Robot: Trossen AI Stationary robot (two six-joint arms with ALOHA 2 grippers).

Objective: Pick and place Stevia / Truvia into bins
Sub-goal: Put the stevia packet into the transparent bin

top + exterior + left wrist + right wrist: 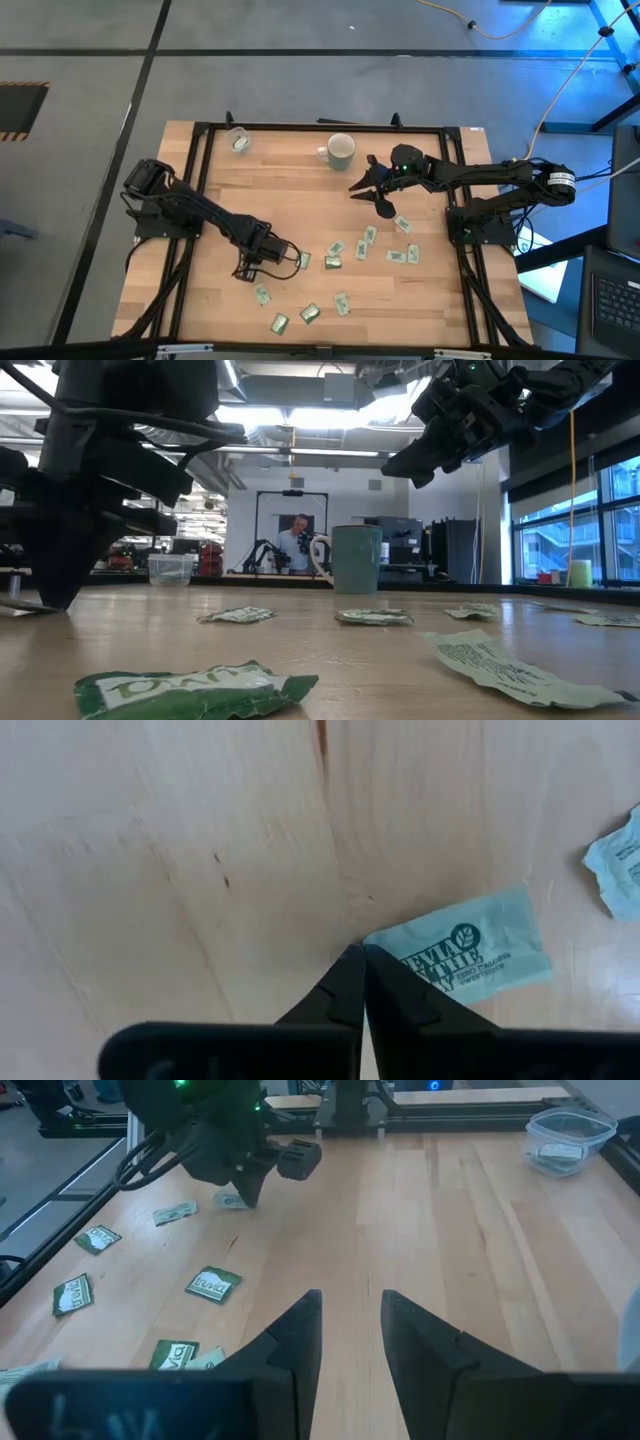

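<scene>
Several green-and-white sachets (pixel 336 247) lie flat and scattered over the near half of the wooden table. My left gripper (pixel 360 954) points straight down at the table, its fingers shut, with their tips at the corner of one sachet (pixel 470 948). It also shows in the right wrist view as the left gripper (pixel 243 1198). My right gripper (pixel 350 1305) hangs open and empty above the table, near the pale mug (pixel 341 151). The clear cup (pixel 238 141) stands at the far left with a sachet inside it. My left gripper comes from above with its shut fingertips at one corner (pixel 372 940) of the sachet. One finger (pixel 400 995) covers the sachet's short end. The sachet lies flat on the table. I cannot tell whether the corner is caught between the fingers.
Another sachet (pixel 620 870) lies close beside the one at my left gripper. More sachets (pixel 309 313) lie toward the near edge and below the right arm (pixel 402 255). A black frame (pixel 200 128) runs round the table. Bare wood (pixel 450 1220) stretches between mug and cup.
</scene>
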